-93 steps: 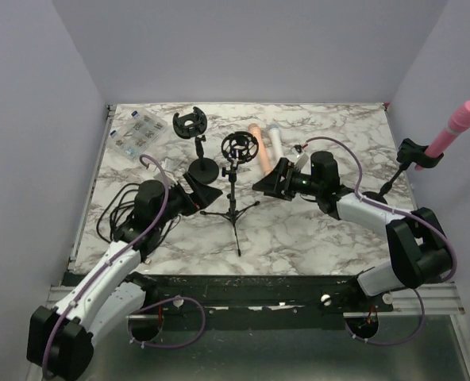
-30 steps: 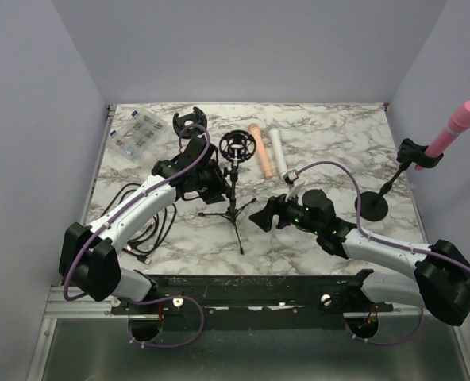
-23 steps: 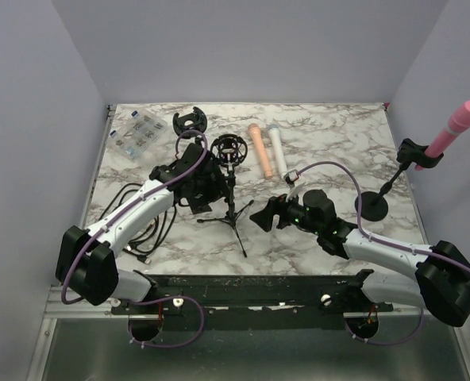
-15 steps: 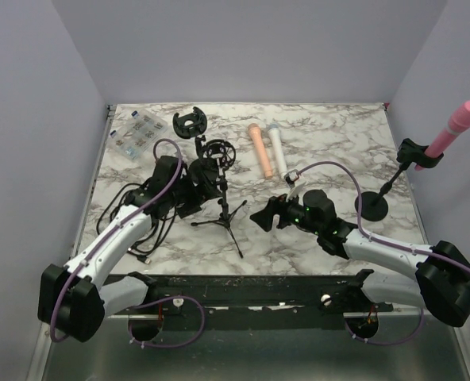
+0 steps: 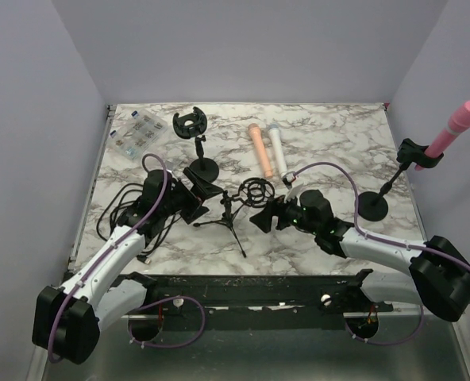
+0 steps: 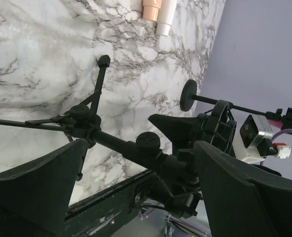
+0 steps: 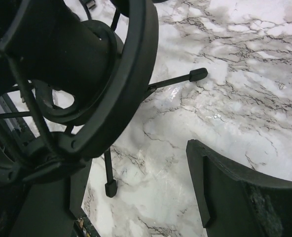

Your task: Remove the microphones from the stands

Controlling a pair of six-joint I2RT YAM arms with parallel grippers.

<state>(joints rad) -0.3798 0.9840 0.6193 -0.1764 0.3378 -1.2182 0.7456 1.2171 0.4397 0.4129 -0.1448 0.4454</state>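
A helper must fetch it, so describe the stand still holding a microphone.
Go to the marble table's right edge. A black stand with a round base sits there, its pole slanting up and outward. Only it carries a microphone, a pink one; the tripod stand and rear stand hold none.

Marble-patterned table (image 5: 338, 135) between lavender walls (image 5: 243, 48)
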